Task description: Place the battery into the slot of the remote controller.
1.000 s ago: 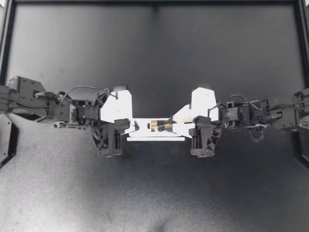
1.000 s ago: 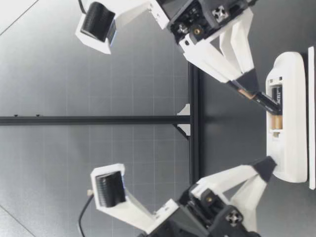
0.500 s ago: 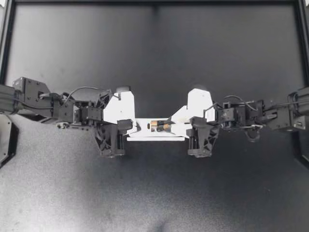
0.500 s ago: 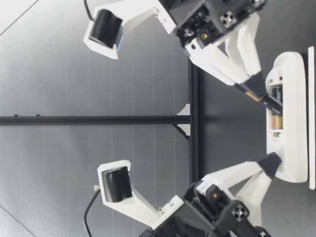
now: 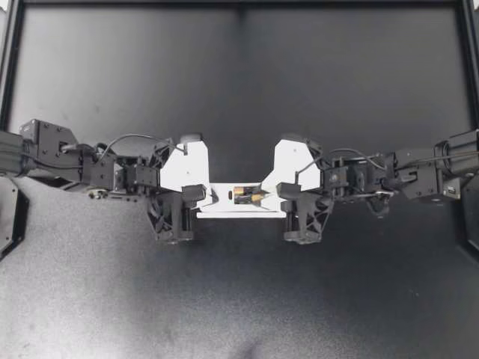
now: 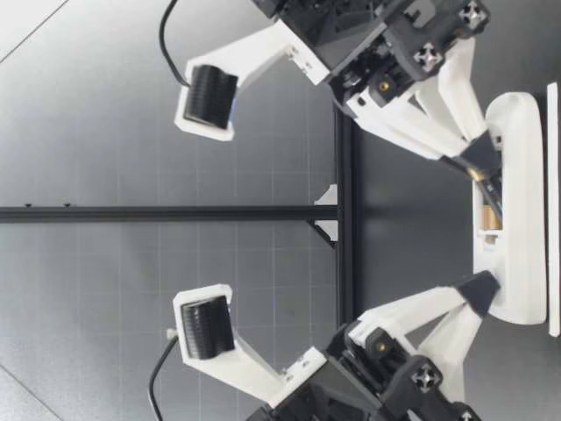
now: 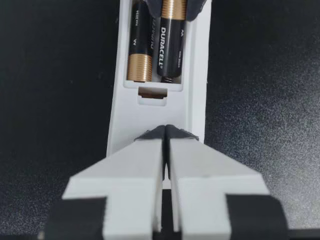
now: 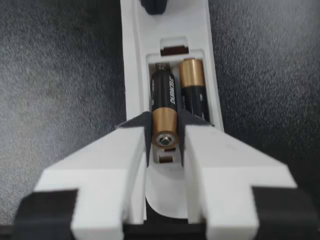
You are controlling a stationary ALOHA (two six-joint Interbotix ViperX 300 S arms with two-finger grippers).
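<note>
A white remote [image 5: 241, 203] lies back-up on the black table, its battery slot open. My right gripper [image 5: 263, 196] is shut on a black and copper battery [image 8: 164, 112] and holds it low and nearly flat in the free bay of the slot. A second battery [image 8: 193, 92] lies seated beside it. My left gripper [image 5: 207, 196] is shut with nothing between its fingers, and its tips rest on the remote's other end [image 7: 150, 115]. In the low view the right gripper [image 6: 482, 165] angles down onto the slot, while the left gripper [image 6: 482, 292] touches the remote [image 6: 519, 263].
A thin white strip [image 6: 553, 210] lies along the remote's front edge. Black frame rails [image 5: 239, 4] border the table at the back and sides. Bare black mat [image 5: 239, 299] spreads in front of both arms and behind them.
My right arm has moved in toward the remote's middle and sunk, bringing the battery from a tilt down into the slot. The left gripper has shifted only slightly on the remote's end.
</note>
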